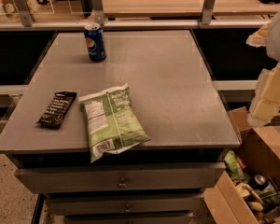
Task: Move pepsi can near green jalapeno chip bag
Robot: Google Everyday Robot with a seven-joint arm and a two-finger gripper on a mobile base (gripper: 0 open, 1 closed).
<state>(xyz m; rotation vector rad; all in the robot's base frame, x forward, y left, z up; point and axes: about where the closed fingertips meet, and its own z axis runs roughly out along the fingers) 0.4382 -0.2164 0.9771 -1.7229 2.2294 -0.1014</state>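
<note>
Camera view showed the grey flat-topped counter (177,87) from above and in front, w/ the small dark blue cylindrical pepsi can (94,42), silver top and round red-white-blue logo, standing upright near the far left corner. The flat, crinkled light-green jalapeno chip bag (113,120), white text panel and barcode facing up, lay at the near edge, left of centre, its lower end hanging a bit over the counter lip. Can and bag were well apart, bare counter between them. A narrow black wrapper bar (57,108) lay just beside the bag on its left, not touching it as far as could be seen. The tool (268,99), pale and blocky, sat at the right edge of the picture, beyond the counter's right side, well apart from the can and nothing visibly in it; it was fully open. Below the counter were grey drawers (121,178); a brown cardboard box (266,157) w/ assorted packets stood on the floor at right. Judgement: task was at its very start, approach step, can not yet grasped. Next move prob. called for reaching across the counter to the far left corner, coming at the can upright w/o tipping it, then carrying it toward the near edge and setting it down close to the bag on the far or right side, where the counter was free, w/o landing on the bag or nudging the bar.
</note>
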